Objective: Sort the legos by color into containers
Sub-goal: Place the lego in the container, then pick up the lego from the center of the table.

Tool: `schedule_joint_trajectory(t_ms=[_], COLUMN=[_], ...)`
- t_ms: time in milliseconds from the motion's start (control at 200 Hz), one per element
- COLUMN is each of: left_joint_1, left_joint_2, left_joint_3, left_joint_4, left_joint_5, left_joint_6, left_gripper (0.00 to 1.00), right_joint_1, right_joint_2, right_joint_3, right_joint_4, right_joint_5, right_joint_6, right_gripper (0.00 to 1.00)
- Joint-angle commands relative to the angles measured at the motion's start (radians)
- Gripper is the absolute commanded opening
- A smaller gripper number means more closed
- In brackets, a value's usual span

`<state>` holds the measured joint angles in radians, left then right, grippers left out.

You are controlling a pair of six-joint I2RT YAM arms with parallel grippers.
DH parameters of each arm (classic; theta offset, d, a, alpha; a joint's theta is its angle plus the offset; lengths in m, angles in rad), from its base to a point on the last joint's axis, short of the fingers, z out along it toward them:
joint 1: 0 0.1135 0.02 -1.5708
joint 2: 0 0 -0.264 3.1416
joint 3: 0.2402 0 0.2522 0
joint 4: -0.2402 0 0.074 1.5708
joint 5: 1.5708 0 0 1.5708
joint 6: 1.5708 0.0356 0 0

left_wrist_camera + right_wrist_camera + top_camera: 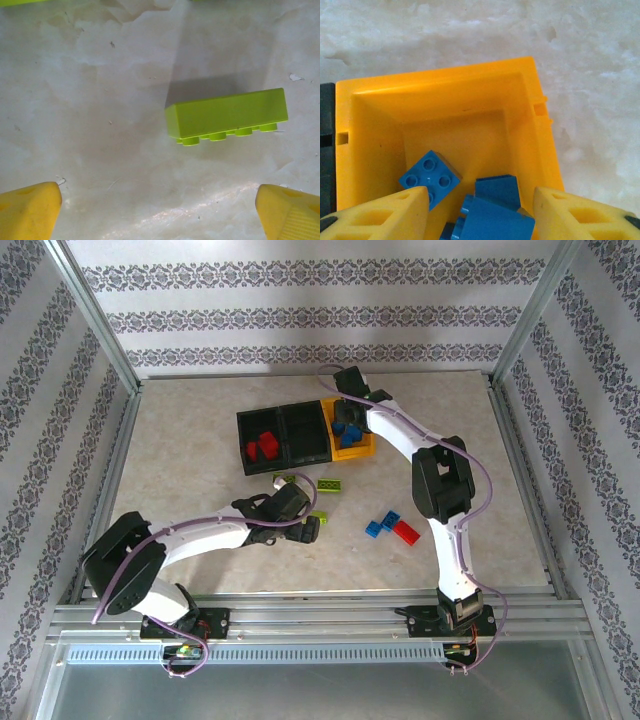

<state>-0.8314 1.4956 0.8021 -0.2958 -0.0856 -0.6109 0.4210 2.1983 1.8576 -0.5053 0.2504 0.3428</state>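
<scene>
My left gripper (160, 212) is wide open low over the table, its yellow fingertips (27, 210) at the lower corners of the left wrist view. A lime green lego (227, 117) lies on its side just ahead of them, right of centre and untouched. From above, this gripper (305, 528) sits beside that green lego (319, 517). My right gripper (480, 215) hangs open over the yellow-orange container (445, 85), with several blue legos (430, 175) lying loose inside and a gap on each side of the nearest one (492, 220). The left black container (262, 448) holds red legos.
The middle black container (305, 435) sits between the other two. Two more green legos (329, 484) (285, 478) lie in front of the containers. Two blue legos (382, 524) and a red lego (405, 532) rest on the table near the right arm (445, 490).
</scene>
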Motion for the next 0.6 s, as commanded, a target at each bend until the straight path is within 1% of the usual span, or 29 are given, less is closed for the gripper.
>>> schedule_joint_trajectory(t_ms=[0,110,260,295,315,595], left_joint_1=[-0.015,-0.02,-0.025,-0.025,-0.026,-0.026], left_joint_2=[0.027,0.054,0.098,0.109,0.115,0.196], left_joint_3=[0.042,0.06,0.092,0.1,0.105,0.166], left_joint_4=[0.046,0.063,0.081,0.084,0.086,0.066], left_joint_5=[0.008,0.013,0.016,0.019,0.02,0.004], left_joint_6=[-0.009,-0.003,-0.001,0.001,0.002,0.021], left_gripper=[1.0,1.0,0.99,0.99,0.99,1.0], right_joint_1=[-0.002,-0.001,-0.001,-0.001,-0.001,0.005], right_joint_2=[-0.123,-0.216,-0.355,-0.387,-0.41,-0.639], right_joint_3=[-0.061,-0.157,-0.32,-0.357,-0.383,-0.642], right_joint_4=[-0.017,0.007,0.039,0.046,0.05,0.068], right_joint_5=[0.021,0.017,0.018,0.019,0.02,0.043], right_joint_6=[0.009,0.034,0.072,0.084,0.092,0.165], right_gripper=[0.62,0.68,0.82,0.89,0.98,0.98])
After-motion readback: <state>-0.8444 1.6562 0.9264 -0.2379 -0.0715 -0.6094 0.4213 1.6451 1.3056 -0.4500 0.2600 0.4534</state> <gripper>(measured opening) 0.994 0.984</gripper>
